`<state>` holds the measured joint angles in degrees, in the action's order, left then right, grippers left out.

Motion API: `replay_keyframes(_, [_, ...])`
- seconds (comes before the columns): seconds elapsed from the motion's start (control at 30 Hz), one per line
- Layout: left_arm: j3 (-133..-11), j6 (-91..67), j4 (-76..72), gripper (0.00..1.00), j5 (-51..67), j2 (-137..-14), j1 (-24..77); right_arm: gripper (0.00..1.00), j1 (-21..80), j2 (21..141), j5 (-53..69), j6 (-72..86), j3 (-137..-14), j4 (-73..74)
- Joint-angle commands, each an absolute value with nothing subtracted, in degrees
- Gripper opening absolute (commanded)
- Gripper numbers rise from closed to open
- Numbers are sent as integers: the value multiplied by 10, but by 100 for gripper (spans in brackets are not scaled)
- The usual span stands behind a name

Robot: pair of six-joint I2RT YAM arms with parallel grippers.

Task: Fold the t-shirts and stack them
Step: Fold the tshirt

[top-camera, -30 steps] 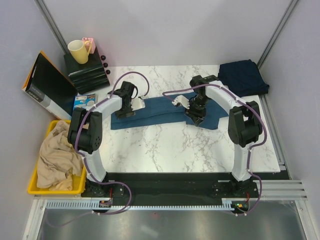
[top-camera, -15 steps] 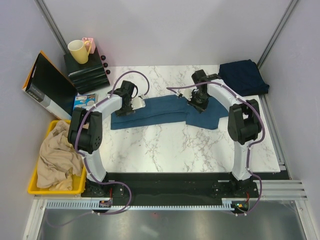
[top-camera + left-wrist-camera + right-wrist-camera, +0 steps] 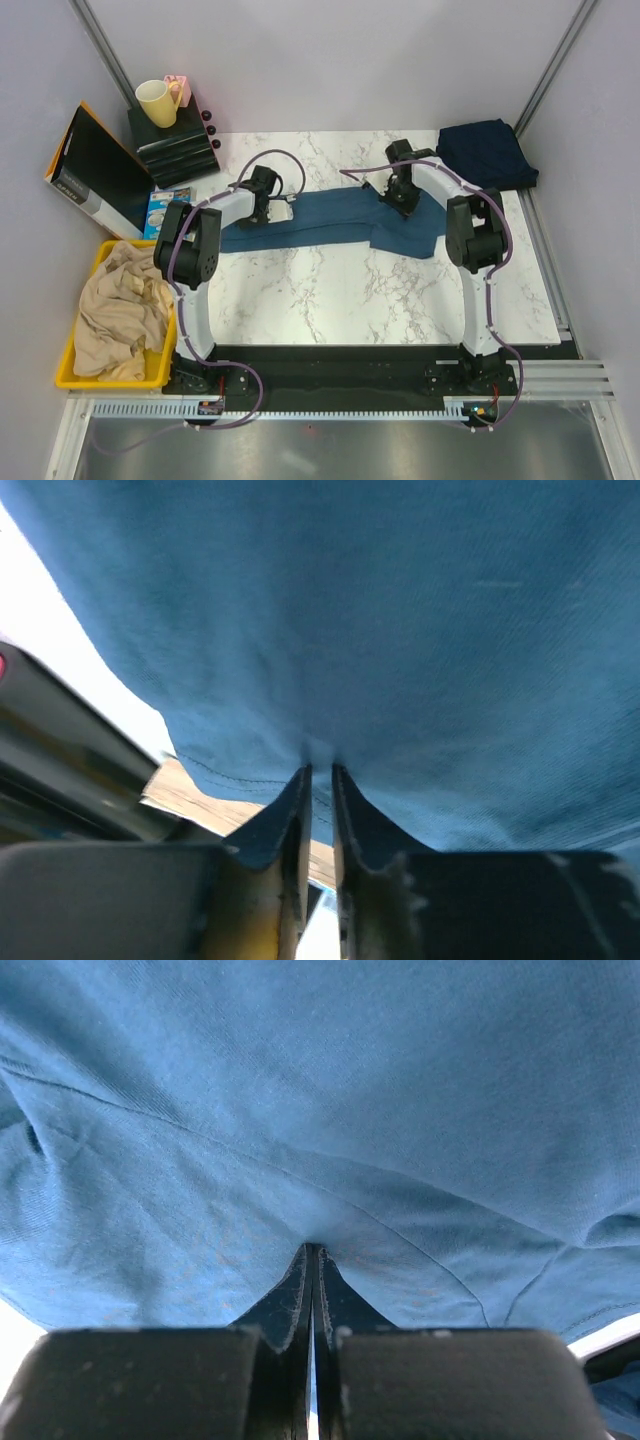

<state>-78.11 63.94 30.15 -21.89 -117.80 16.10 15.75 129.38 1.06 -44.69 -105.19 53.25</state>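
Left gripper (image 3: pixel 320 772), right gripper (image 3: pixel 312 1248) — both pinching blue t-shirt (image 3: pixel 330 218).

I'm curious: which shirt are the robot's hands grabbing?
The lighter blue t-shirt stretched out, pinched by left gripper and right gripper; the navy t-shirt sits folded, untouched.

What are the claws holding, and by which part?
Both pinch the blue t-shirt: the left claw near its hemmed edge, the right claw on a fold of cloth.

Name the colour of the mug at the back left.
The mug is pale yellow, clearest in the top external view.
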Motion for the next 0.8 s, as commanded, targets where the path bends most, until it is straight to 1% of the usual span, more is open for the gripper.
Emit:
replay_keyframes(0.0, [-766,687,286,18,-201,-1209,159,0,155,1319,-16,-439,-1071,493])
replay_keyframes(0.1, [-715,716,291,16,-168,-1175,167,0,152,1346,-31,-446,-1092,464])
replay_keyframes(0.27, [-605,773,308,14,-119,-1104,205,0,153,1420,-51,-460,-1192,433])
replay_keyframes(0.37, [-578,794,351,14,-77,-1058,233,0,153,1458,-61,-471,-1245,414])
replay_keyframes(0.53, [-576,807,407,14,-6,-1014,287,0,165,1479,-77,-494,-1252,332])
replay_keyframes(0.7, [-613,776,434,14,39,-1005,352,1,174,1477,-89,-480,-1248,283])
replay_keyframes(0.77, [-648,746,440,15,57,-1001,355,15,175,1463,-89,-473,-1240,265])
